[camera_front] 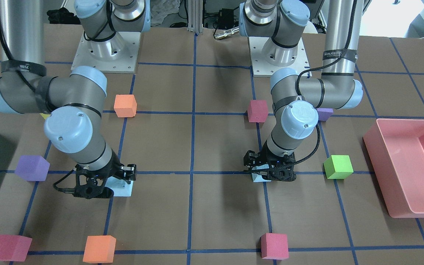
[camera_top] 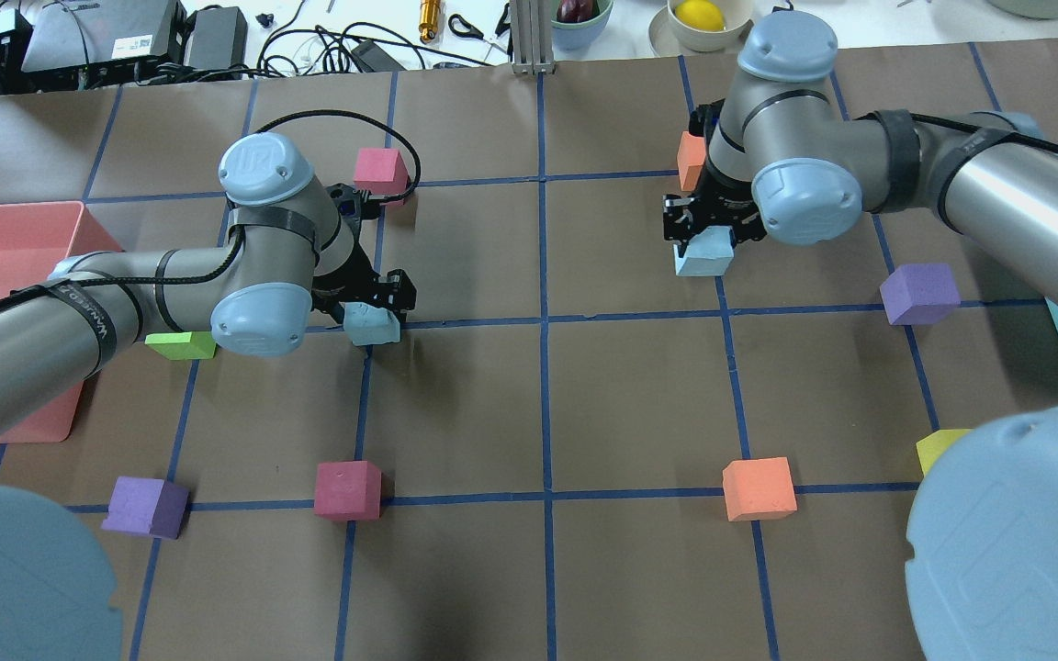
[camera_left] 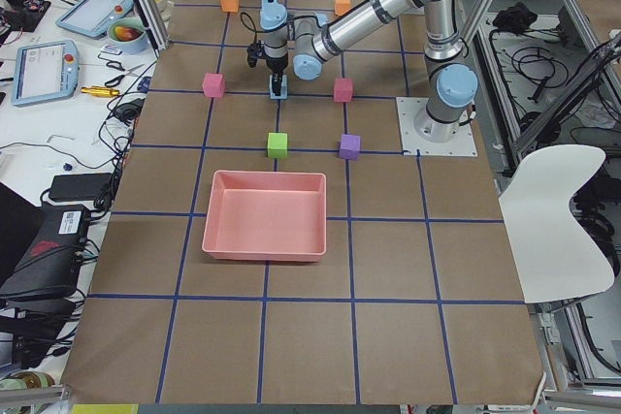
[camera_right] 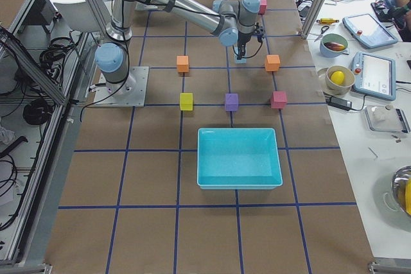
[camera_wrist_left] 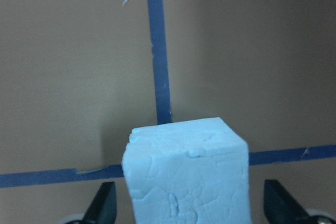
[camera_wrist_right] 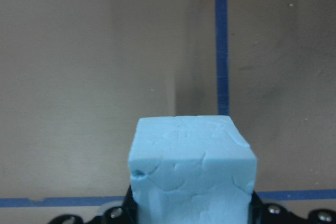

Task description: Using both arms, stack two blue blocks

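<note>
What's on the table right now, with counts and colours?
blue blocks: 2, pale blue, one under each gripper
red blocks: 3, one near the robot, two far
orange blocks: 2, both on the right side
purple blocks: 2, one each side
green block: 1, lime, near pink bin
yellow block: 1, near right base
pink bin: 1, left end
turquoise bin: 1, right end
left gripper: open, straddling a blue block
right gripper: over the other, fingers hidden

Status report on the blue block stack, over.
Left gripper open, straddling left-side blue block. Right gripper closed on right-side blue block. Blocks apart, unstacked. Orange cube just beyond right gripper; lane between blocks bare.
</note>
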You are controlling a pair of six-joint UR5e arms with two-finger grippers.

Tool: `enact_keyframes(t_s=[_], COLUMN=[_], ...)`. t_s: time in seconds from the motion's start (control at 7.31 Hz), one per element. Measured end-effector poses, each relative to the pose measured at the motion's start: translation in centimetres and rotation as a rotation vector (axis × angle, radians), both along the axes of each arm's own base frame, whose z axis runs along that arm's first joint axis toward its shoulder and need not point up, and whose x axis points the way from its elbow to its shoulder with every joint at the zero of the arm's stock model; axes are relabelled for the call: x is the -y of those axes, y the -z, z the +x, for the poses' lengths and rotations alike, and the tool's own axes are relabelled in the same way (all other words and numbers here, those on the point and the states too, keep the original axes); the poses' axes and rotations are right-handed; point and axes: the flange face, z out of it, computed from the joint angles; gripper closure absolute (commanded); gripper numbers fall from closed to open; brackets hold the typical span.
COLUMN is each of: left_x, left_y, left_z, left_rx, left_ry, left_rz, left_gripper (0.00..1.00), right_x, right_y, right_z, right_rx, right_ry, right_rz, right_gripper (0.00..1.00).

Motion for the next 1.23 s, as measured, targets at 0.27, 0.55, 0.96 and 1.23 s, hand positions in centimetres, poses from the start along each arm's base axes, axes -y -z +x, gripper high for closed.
enact_keyframes(t_s=[0.27, 0.55, 0.96, 1.23], left_x=[0.0, 0.2, 2.0, 2.9], left_y=[0.1, -0.1, -2.5, -4.0], left_z=[0.0, 0.0, 0.1, 0.2], left_rx=[-0.003, -0.002, 0.007, 0.008], left_ry=[-0.001, 0.012, 0.015, 0.015], left_rz=[0.001, -0.006, -0.047, -0.055], left_gripper=[1.0, 1.0, 1.0, 1.0], right_x=[-0.9, -1.7, -1.1, -1.2], right_y=[0.2, 1.9, 3.1, 4.0], right_z=[6.5, 11.0, 14.2, 15.4], right_rx=[0.03, 0.045, 0.058, 0.056], right_ry=[0.044, 0.03, 0.001, 0.0], right_rz=[-0.001, -0.007, -0.04, -0.029], right_gripper=[1.0, 1.0, 0.99, 0.96])
